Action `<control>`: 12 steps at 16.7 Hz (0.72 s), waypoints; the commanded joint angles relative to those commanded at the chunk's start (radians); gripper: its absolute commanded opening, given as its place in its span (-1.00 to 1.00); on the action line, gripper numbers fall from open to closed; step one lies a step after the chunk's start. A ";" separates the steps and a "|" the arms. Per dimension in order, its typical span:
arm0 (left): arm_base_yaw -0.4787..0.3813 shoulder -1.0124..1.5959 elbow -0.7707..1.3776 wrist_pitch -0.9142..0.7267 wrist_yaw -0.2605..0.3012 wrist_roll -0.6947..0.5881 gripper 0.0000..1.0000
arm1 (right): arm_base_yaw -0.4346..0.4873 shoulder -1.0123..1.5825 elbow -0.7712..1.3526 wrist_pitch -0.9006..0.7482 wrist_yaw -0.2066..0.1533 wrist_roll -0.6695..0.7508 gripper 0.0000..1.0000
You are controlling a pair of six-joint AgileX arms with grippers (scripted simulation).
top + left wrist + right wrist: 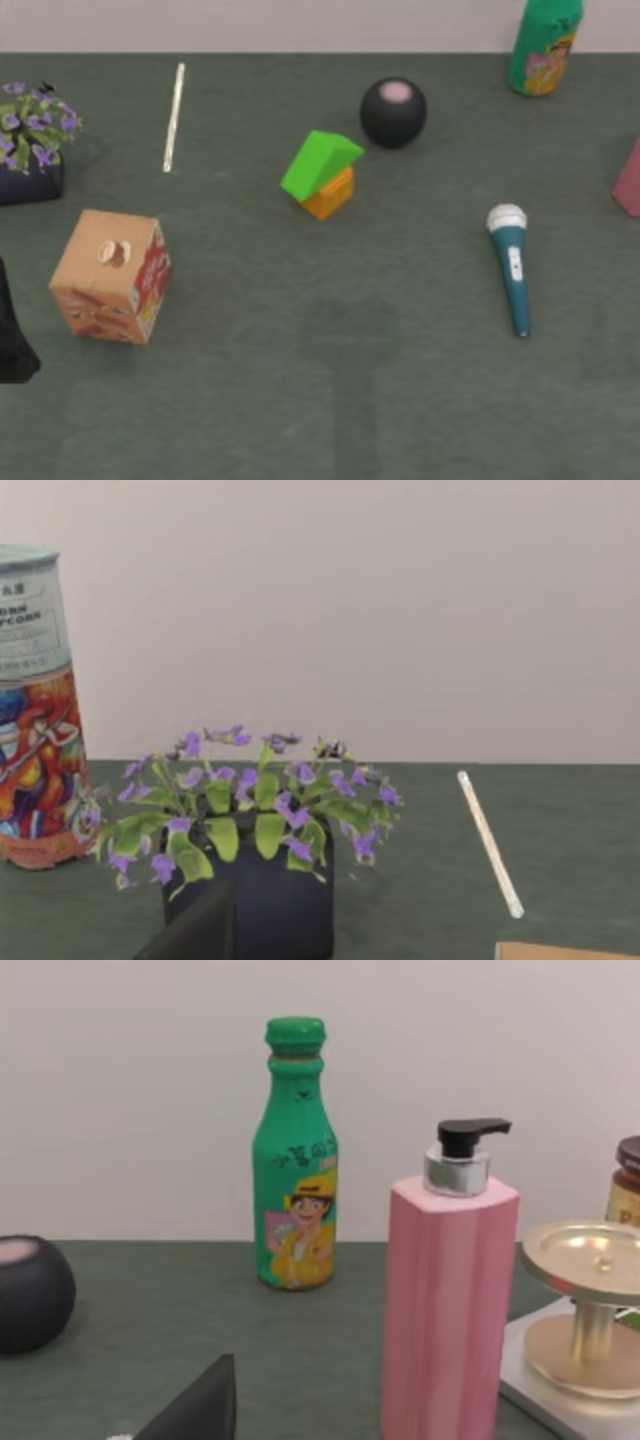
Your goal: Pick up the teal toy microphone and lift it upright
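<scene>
The teal toy microphone (pixel 514 268) lies flat on the green table right of centre, its silvery mesh head towards the back and its narrow end towards the front. A white switch patch shows on its handle. Nothing touches it. My left gripper (pixel 12 340) is parked at the table's left edge, far from the microphone; one dark finger (pixel 200 930) shows in the left wrist view, with nothing against it. My right arm is outside the top view; in the right wrist view one dark finger (pixel 200 1410) stands off to the side, holding nothing.
A cardboard box (pixel 110 277), purple flower pot (pixel 30 140) and white stick (pixel 174 117) lie at the left. A green-and-orange block (pixel 322 172) and black ball (pixel 393 112) sit mid-back. A green bottle (pixel 543 45) and pink dispenser (pixel 630 180) stand at the right.
</scene>
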 joint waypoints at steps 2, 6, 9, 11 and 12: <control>0.000 0.000 0.000 0.000 0.000 0.000 1.00 | 0.000 0.000 0.000 0.000 0.000 0.000 1.00; 0.000 0.000 0.000 0.000 0.000 0.000 1.00 | 0.033 0.104 0.084 -0.062 -0.005 0.028 1.00; 0.000 0.000 0.000 0.000 0.000 0.000 1.00 | 0.078 0.293 0.220 -0.162 -0.003 0.074 1.00; 0.000 0.000 0.000 0.000 0.000 0.000 1.00 | 0.113 0.462 0.336 -0.244 0.002 0.112 1.00; 0.000 0.000 0.000 0.000 0.000 0.000 1.00 | 0.131 0.556 0.400 -0.288 0.004 0.133 1.00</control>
